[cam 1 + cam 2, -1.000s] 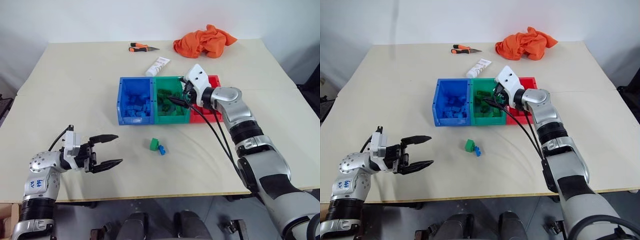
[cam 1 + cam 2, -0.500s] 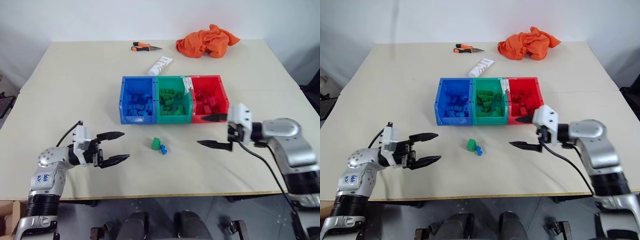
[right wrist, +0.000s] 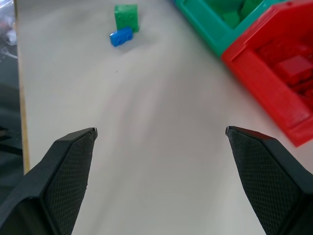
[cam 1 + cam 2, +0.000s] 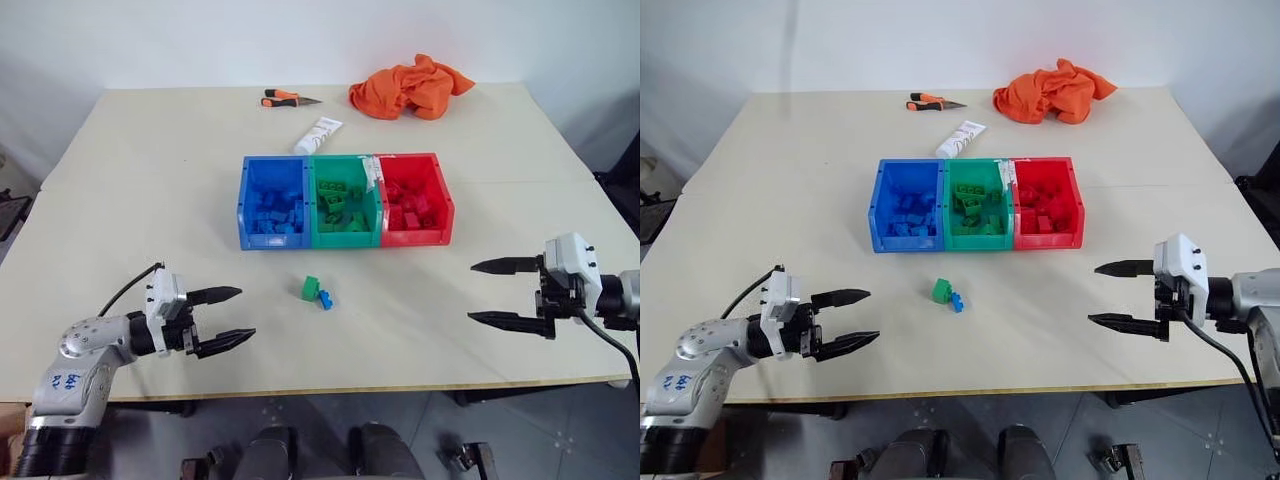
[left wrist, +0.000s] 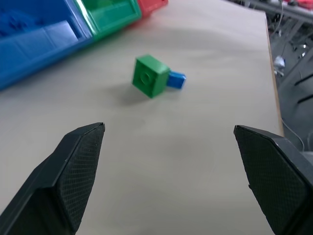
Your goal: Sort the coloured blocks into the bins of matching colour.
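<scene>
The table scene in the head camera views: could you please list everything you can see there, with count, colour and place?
table: one, beige, under everything.
bins: three joined, blue, green, red from left to right, mid-table.
blocks in bins: several per bin, each matching its bin's colour; exact counts unclear.
green block: one, on the table in front of the green bin.
blue block: one, small, touching the green block's right side.
white tube: one, lying just behind the bins.
pliers: one, orange and black handles, far edge of the table.
orange cloth: one, crumpled, far right.
left claw: open, empty, near left edge.
right claw: open, empty, near right edge.
</scene>
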Robot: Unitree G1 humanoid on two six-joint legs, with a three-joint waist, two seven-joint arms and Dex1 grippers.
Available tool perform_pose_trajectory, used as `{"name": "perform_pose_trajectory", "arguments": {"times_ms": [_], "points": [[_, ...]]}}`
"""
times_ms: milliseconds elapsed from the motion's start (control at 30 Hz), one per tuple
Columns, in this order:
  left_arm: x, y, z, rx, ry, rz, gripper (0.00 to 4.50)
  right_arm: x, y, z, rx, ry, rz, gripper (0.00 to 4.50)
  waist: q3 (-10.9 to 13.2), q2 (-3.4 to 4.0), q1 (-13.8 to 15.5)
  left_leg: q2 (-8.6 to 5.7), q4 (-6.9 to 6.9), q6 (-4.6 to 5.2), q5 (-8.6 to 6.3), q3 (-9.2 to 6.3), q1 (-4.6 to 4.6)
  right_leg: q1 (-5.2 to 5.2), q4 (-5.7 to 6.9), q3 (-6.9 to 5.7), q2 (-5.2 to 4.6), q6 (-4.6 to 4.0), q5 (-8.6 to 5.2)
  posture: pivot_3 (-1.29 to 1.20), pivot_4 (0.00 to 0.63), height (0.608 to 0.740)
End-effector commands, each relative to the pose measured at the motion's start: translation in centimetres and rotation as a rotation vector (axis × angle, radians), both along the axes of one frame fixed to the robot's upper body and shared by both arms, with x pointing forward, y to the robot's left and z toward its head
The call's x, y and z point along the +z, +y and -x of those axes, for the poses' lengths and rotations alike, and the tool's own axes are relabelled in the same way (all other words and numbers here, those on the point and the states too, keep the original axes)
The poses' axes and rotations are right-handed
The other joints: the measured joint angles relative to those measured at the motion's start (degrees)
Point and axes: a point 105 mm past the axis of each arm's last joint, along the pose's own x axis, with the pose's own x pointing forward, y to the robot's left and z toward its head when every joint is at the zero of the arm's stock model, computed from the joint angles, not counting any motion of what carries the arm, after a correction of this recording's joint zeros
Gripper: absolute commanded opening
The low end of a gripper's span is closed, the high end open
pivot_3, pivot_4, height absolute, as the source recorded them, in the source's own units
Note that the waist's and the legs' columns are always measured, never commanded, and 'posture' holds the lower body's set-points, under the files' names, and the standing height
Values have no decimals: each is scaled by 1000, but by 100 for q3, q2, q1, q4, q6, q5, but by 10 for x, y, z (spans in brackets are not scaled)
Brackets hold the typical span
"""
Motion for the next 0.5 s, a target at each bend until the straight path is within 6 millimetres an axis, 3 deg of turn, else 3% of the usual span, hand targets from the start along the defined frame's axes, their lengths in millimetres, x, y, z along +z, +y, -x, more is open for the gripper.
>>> {"name": "perform_pose_trajectory", "arguments": {"times_ms": [33, 200, 500], "points": [[19, -14, 2, 44, -49, 24, 4500, 9, 10, -3, 25, -44, -24, 4412, 0, 0, 13, 0, 0, 0, 0, -1, -1, 0, -1, -1, 0, 0, 0, 0, 150, 740], [24, -36, -6, 163, -49, -22, 4500, 8, 15, -8, 24, -51, -22, 4412, 0, 0, 139, -1, 0, 0, 0, -2, -3, 0, -3, -1, 0, 0, 0, 0, 150, 740], [14, -85, -24, 117, -20, -63, 4500, 10, 26, -13, 26, -80, -40, 4412, 0, -1, 180, -4, 6, -1, 0, -1, -5, 1, -2, -4, 3, 0, 0, 0, 150, 740]]}}
